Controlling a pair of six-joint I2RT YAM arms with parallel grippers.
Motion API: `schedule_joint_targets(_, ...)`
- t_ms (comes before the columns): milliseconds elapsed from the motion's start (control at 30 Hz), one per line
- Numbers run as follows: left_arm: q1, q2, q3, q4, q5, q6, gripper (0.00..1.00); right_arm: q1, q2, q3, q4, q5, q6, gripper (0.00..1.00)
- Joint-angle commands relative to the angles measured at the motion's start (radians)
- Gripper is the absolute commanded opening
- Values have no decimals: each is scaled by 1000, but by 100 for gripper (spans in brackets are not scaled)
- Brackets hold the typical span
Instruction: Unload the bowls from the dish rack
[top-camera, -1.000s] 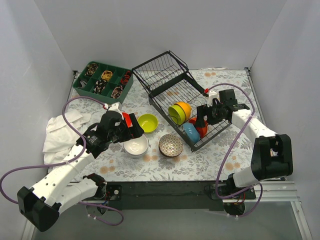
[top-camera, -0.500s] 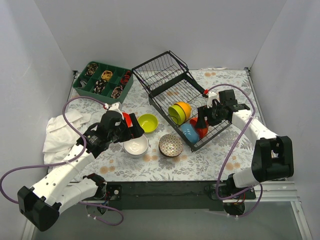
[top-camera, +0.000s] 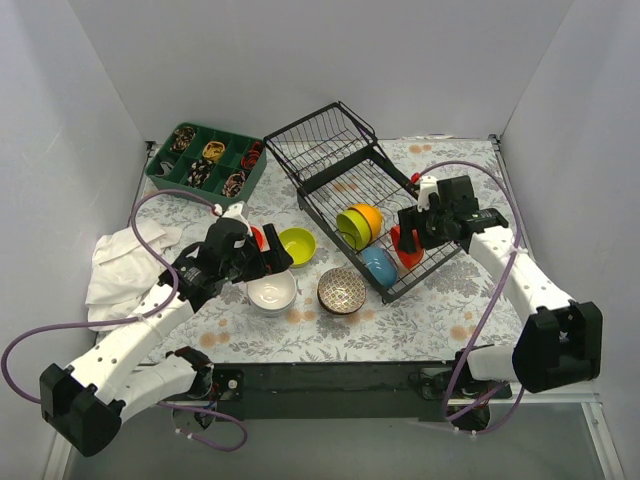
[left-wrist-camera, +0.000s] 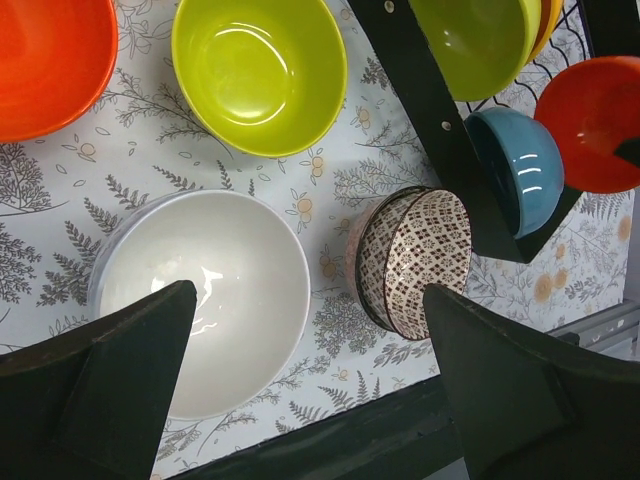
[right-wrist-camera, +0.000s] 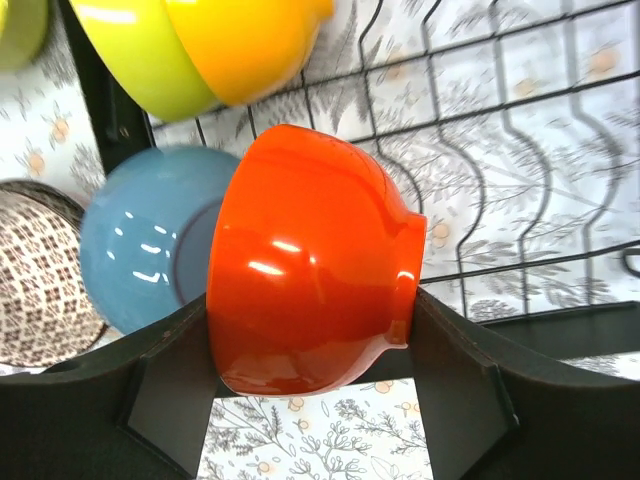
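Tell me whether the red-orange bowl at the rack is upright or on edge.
On edge: the red-orange bowl shows its side wall and foot ring pointing sideways, clamped in the right hand.

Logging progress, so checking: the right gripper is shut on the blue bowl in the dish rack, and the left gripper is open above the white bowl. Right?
No. The right wrist view shows the right gripper shut on the red-orange bowl in the dish rack; the blue bowl sits beside it. The left gripper is open above the white bowl.
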Motion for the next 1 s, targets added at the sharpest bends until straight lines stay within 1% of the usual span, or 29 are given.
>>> schedule_joint_targets(0,6,15,36,43,34,5,98,4,-82,73,39,58,50,15)
schedule_joint_targets(100,6,31,40,66,74,4,98,4,-112,74,54,56,63,14)
schedule_joint_targets(133,6,35,42,75,83,4,98,4,-129,76,63,32,106,13)
schedule_joint_targets(200,5,37,42,115,114,4,98,3,-148,77,80,-11,138,12)
schedule_joint_targets(233,5,38,42,132,125,5,98,4,-166,77,100,-64,177,12)
schedule_joint_targets(300,6,41,37,188,161,2,98,5,-181,76,127,-120,220,12)
schedule_joint_targets(333,6,46,39,208,177,-2,98,4,-198,67,164,-176,275,12)
schedule_joint_targets(433,6,63,42,284,227,-15,98,5,-230,39,232,-275,356,11)
schedule_joint_targets(467,5,67,43,302,238,-22,98,4,-237,30,280,-296,413,11)
schedule_joint_targets(533,6,84,51,354,266,-29,98,10,-255,8,334,-359,468,11)
schedule_joint_targets(567,6,92,52,371,272,-35,98,13,-261,-19,391,-379,531,11)
schedule_joint_targets(633,5,109,57,423,283,-42,98,26,-278,-48,457,-427,591,11)
schedule_joint_targets(667,5,113,59,457,287,-47,98,33,-281,-79,485,-438,617,11)
schedule_joint_targets(700,5,130,62,472,292,-55,98,43,-286,-93,547,-447,672,11)
schedule_joint_targets(733,5,141,65,488,298,-59,98,48,-295,-110,557,-459,697,11)
schedule_joint_targets(833,-9,182,88,528,315,-75,97,71,-309,-168,702,-468,793,11)
schedule_joint_targets(900,-23,202,97,548,301,-81,95,94,-309,-194,755,-468,830,11)
schedule_joint_targets(967,-43,224,94,574,277,-88,93,111,-301,-200,770,-468,850,11)
